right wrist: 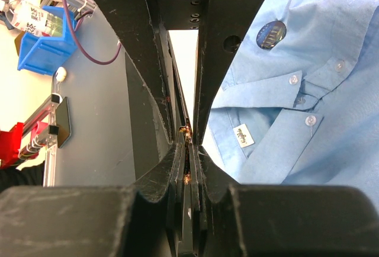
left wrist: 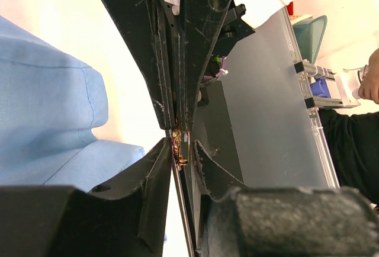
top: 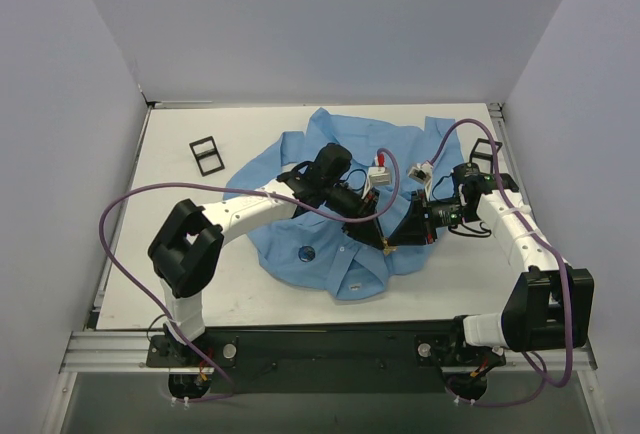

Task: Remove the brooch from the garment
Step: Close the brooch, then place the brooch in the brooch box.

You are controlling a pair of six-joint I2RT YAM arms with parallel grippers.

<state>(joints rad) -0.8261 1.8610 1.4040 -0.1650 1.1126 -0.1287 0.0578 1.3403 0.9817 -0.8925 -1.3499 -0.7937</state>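
Brooch [top: 307, 251] sits on the blue shirt [top: 300, 149], lower middle. Right fingers [right wrist: 216, 174] pressed together, left fingers [left wrist: 151, 174] slightly apart.

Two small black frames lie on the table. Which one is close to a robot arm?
The frame near the right edge of the table, just behind the right arm. The other frame lies alone, left of the shirt.

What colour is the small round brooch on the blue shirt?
The small round brooch: dark blue, paler centre; clearest in the right wrist view.
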